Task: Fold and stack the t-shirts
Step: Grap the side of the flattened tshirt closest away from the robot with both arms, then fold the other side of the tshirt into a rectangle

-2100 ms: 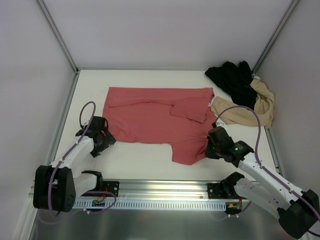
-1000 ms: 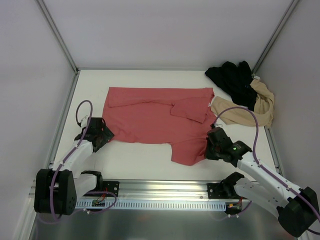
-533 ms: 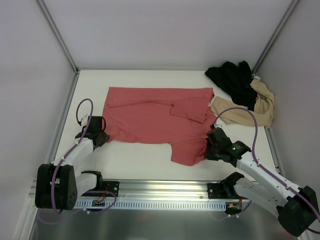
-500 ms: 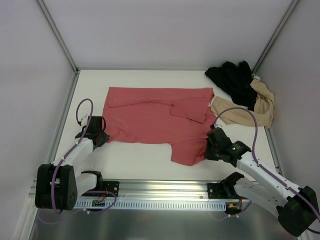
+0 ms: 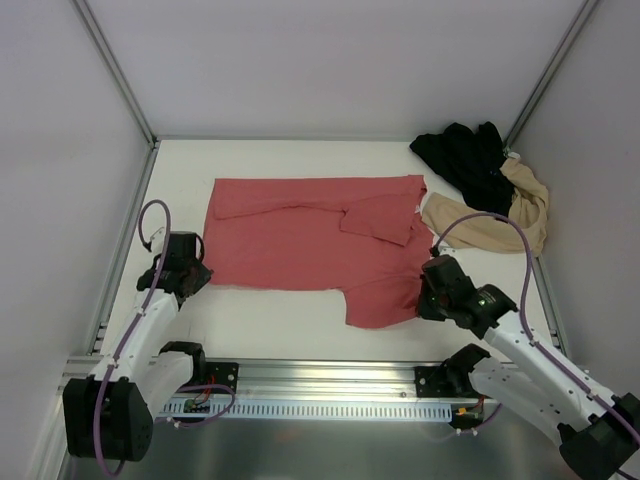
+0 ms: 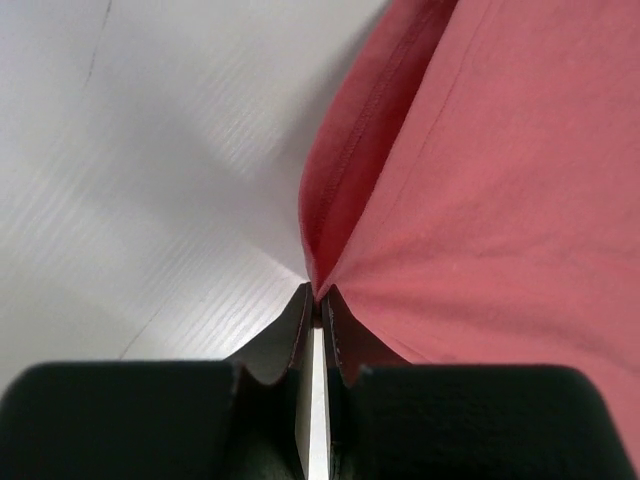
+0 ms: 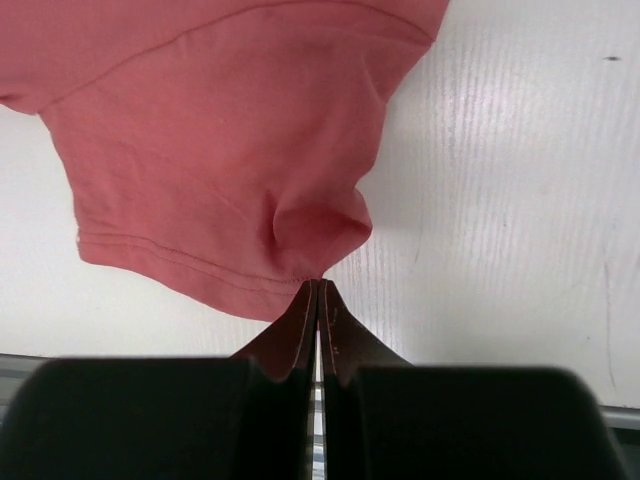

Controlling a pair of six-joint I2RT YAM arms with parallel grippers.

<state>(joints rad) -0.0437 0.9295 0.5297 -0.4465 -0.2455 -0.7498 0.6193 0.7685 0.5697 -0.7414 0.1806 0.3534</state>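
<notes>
A coral-red t-shirt (image 5: 310, 240) lies spread across the middle of the table, one sleeve folded over its right part. My left gripper (image 5: 197, 272) is shut on the shirt's near left corner (image 6: 318, 285), the cloth pinched between the fingertips. At the shirt's near right corner (image 7: 315, 240), my right gripper (image 5: 425, 300) is shut on a bunched fold of cloth. The black t-shirt (image 5: 465, 160) and the beige t-shirt (image 5: 500, 222) lie crumpled together at the back right corner.
White side walls and metal frame posts (image 5: 120, 75) enclose the table on the left, back and right. A metal rail (image 5: 320, 378) with the arm bases runs along the near edge. Bare white tabletop (image 5: 280, 315) shows in front of the red shirt.
My left gripper has closed on the shirt's near left corner and risen slightly. The right gripper stayed shut on its corner and barely moved.
</notes>
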